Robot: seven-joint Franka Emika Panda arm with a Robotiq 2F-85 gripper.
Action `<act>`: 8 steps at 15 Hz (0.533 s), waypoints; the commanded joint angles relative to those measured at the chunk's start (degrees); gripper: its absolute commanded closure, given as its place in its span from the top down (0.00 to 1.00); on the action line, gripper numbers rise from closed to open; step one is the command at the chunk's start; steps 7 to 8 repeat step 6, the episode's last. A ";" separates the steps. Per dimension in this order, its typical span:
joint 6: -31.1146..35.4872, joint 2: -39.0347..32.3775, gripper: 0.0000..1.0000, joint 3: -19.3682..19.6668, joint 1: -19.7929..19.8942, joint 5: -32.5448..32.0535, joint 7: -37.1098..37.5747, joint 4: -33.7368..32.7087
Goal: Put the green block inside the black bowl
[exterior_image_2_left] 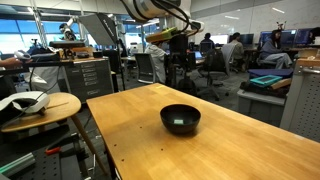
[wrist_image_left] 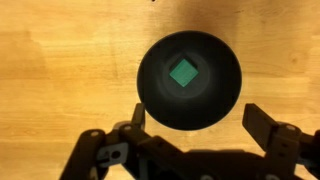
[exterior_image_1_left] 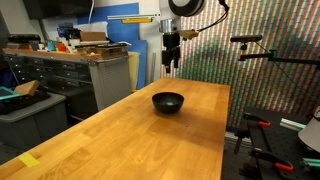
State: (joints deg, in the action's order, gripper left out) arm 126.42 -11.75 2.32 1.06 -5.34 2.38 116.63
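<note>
The black bowl (exterior_image_1_left: 168,102) stands on the wooden table (exterior_image_1_left: 120,135) and shows in both exterior views (exterior_image_2_left: 181,119). The green block (wrist_image_left: 184,72) lies inside the bowl (wrist_image_left: 160,100), at its middle, seen from above in the wrist view; a green speck shows inside it in an exterior view (exterior_image_2_left: 180,122). My gripper (exterior_image_1_left: 171,66) hangs well above the bowl, at the far end of the table (exterior_image_2_left: 172,50). In the wrist view its fingers (wrist_image_left: 196,118) are spread apart and empty, either side of the bowl's near rim.
A yellow tape mark (exterior_image_1_left: 29,160) lies near a table corner. A workbench with drawers (exterior_image_1_left: 70,75) and a bin (exterior_image_1_left: 30,105) stand beside the table. A round side table (exterior_image_2_left: 40,105) and office desks (exterior_image_2_left: 265,85) surround it.
</note>
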 commanded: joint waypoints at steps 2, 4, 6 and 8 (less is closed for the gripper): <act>-0.47 0.38 1.00 -0.05 0.09 0.08 0.16 -0.06; -0.48 0.29 1.00 -0.04 0.08 0.08 0.27 0.02; -0.50 0.28 1.00 -0.04 0.08 0.08 0.32 0.03; -0.50 0.28 1.00 -0.04 0.08 0.08 0.32 0.03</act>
